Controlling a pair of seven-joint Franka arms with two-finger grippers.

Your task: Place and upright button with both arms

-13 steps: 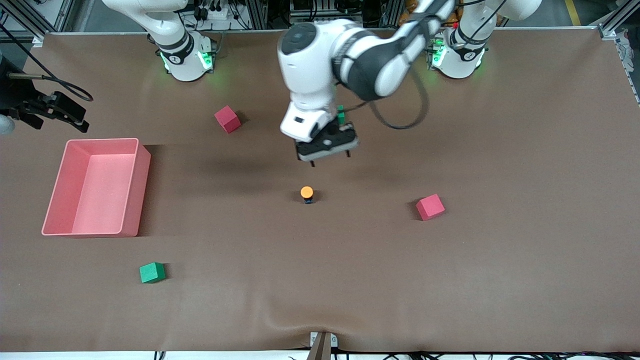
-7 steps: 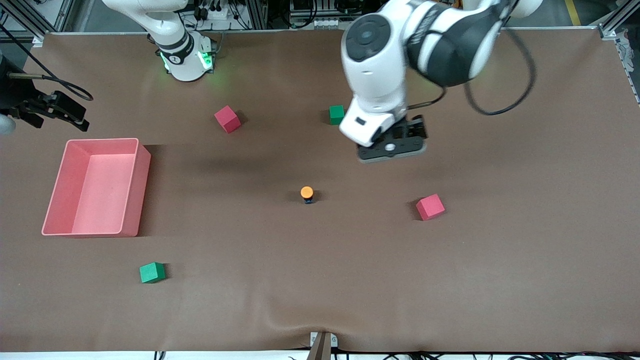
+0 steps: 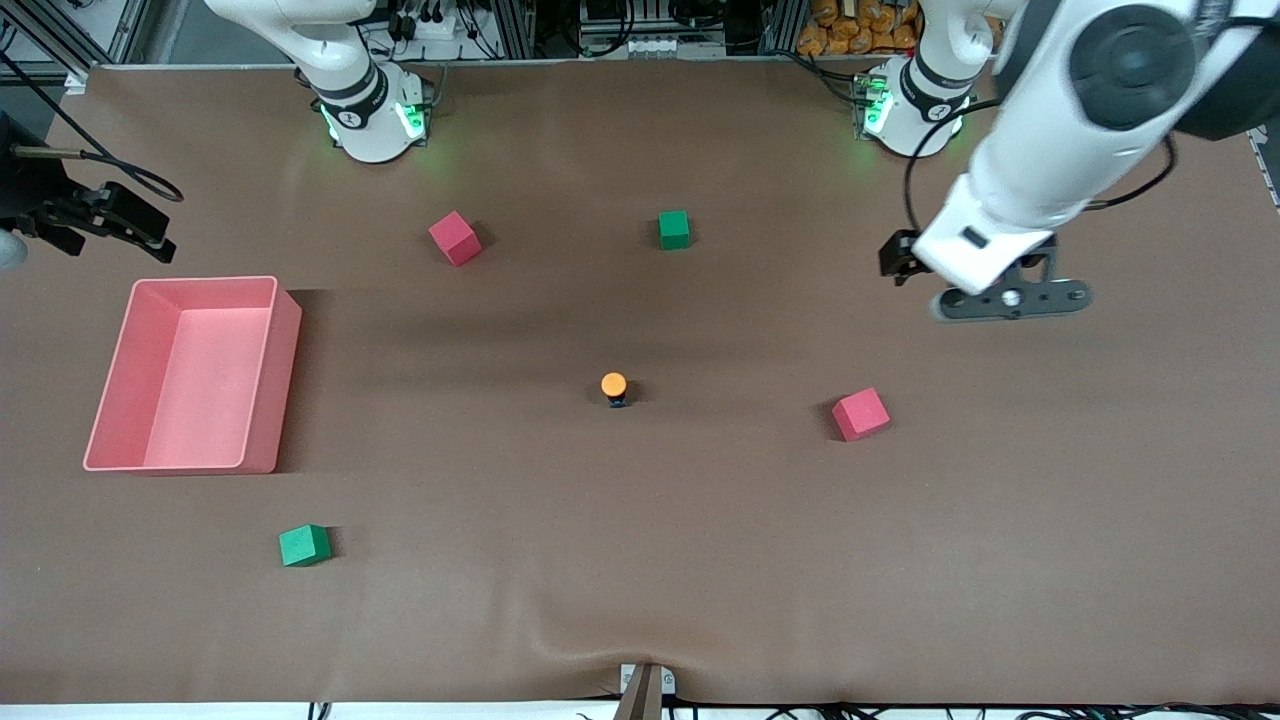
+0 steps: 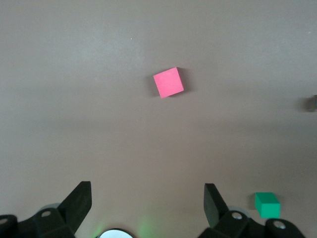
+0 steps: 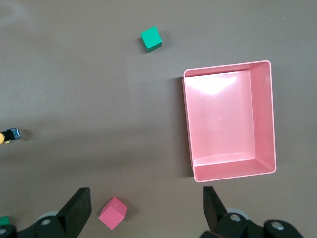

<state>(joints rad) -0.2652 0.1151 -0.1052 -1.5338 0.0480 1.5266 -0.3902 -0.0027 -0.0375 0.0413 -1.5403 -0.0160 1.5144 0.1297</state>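
Pink bin [image 3: 190, 375] at right arm's end; two red cubes [image 3: 455, 238], two green cubes [image 3: 674, 229] scattered on table [image 3: 1000, 560].

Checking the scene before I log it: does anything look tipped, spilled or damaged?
Nothing stands out. The button stands upright, orange cap up, alone mid-table; the cubes sit flat and the pink bin is upright.

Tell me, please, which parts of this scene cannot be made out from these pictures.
- Right pincer: the front view's edge cuts off part of its arm; both that view and the right wrist view show its open fingers.
- Button: too small in the front view for its blue details; half cut by the frame edge in the right wrist view.
- Left pincer: in the front view its own mount hides the fingertips.
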